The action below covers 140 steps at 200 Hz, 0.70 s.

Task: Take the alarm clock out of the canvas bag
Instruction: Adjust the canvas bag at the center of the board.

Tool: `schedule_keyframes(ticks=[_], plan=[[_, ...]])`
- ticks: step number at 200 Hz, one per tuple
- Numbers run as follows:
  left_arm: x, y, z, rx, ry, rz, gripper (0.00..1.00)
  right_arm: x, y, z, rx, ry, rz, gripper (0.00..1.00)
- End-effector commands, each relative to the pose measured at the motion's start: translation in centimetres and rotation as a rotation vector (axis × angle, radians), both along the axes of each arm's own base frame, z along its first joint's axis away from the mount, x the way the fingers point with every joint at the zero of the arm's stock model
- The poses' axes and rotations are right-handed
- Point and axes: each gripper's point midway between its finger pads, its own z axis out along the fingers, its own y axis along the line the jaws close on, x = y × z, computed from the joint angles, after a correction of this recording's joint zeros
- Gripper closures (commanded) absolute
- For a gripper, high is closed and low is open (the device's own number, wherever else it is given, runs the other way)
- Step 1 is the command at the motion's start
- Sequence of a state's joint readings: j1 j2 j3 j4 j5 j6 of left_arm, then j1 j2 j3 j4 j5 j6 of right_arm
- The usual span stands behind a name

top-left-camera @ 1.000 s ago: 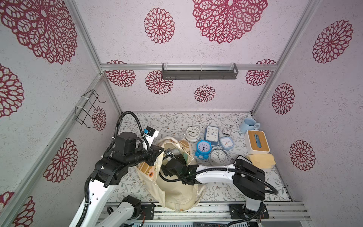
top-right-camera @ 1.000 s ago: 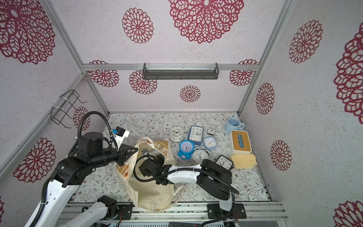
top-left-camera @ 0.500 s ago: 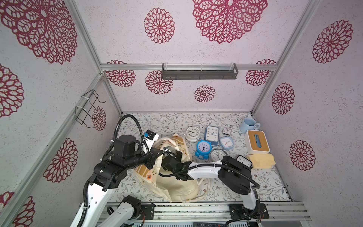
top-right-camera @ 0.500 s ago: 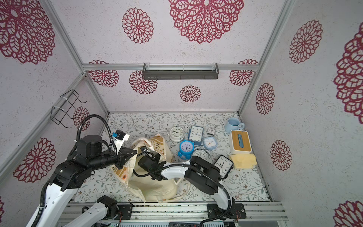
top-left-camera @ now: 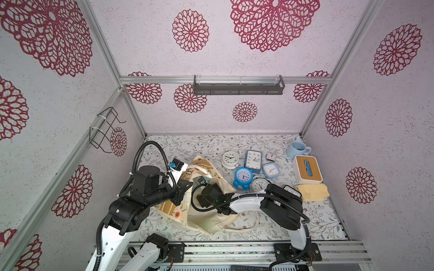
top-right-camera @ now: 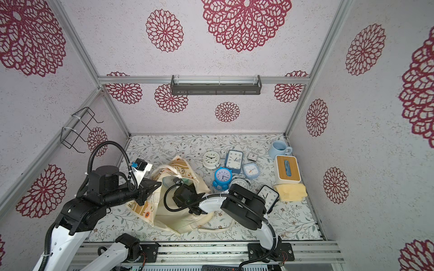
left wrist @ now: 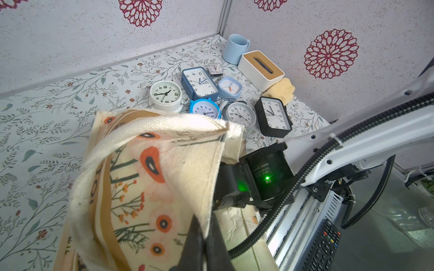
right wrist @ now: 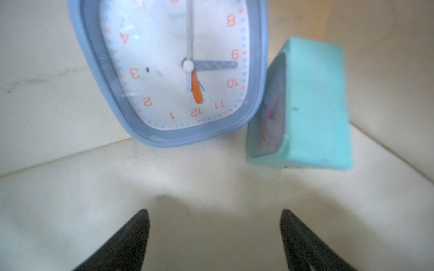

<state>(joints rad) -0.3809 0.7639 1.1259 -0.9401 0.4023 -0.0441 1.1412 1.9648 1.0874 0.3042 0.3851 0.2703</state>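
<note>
Change: right gripper [right wrist: 215,211] deeper inside the canvas bag [top-left-camera: 206,223] than a second ago, jaws drawn in a little from their widest.
Meaning: probably the start of a closing move on a clock; nothing lifted out yet.
Left gripper [left wrist: 204,225]: clamped tight on the bag's rim, propping the mouth up and open.
Right gripper jaws: apart, nothing between them, short of both clocks.
Bag position: lower centre of the frame in both top views, slumped on the floral table.
Pale blue alarm clock [right wrist: 173,70]: on the cream lining beyond the fingers; rounded square, white face, orange numerals, stubby orange hand.
Teal alarm clock [right wrist: 303,110]: just beside the blue one, small and boxy, tipped on a side.
Wanted clock: cannot tell which of the two.
Table clocks [top-left-camera: 249,169]: farther back, centre-right of the frame, already outside the bag.
</note>
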Motion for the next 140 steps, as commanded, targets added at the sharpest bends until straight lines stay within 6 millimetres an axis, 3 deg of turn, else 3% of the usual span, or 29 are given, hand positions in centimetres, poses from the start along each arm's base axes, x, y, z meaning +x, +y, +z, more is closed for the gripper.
schedule_keyframes(ticks=[1,13,28,52,62,87,140], plan=[[0.1,-0.3,1.2,-0.017,-0.06,-0.029,1.0,0.5,0.4,7.5,0.22,-0.094,-0.02,0.35],[-0.1,-0.6,1.6,-0.029,-0.06,-0.041,1.0,0.6,-0.7,8.5,0.237,-0.118,-0.074,0.55],[-0.4,-0.9,2.1,-0.048,-0.063,-0.064,1.0,0.4,-1.8,9.6,0.252,-0.165,-0.126,0.59],[-1.0,-1.4,3.4,-0.084,-0.065,-0.099,1.0,0.7,-2.3,11.2,0.277,-0.222,-0.182,0.44],[-1.3,-1.6,4.0,-0.1,-0.065,-0.111,1.0,1.0,-2.1,11.3,0.283,-0.221,-0.202,0.32],[-1.7,-1.9,5.2,-0.122,-0.081,-0.131,1.0,2.2,-1.8,10.3,0.297,-0.187,-0.307,0.18],[-1.8,-2.0,5.8,-0.13,-0.096,-0.142,1.0,3.5,-3.9,8.2,0.337,-0.151,-0.548,0.18]])
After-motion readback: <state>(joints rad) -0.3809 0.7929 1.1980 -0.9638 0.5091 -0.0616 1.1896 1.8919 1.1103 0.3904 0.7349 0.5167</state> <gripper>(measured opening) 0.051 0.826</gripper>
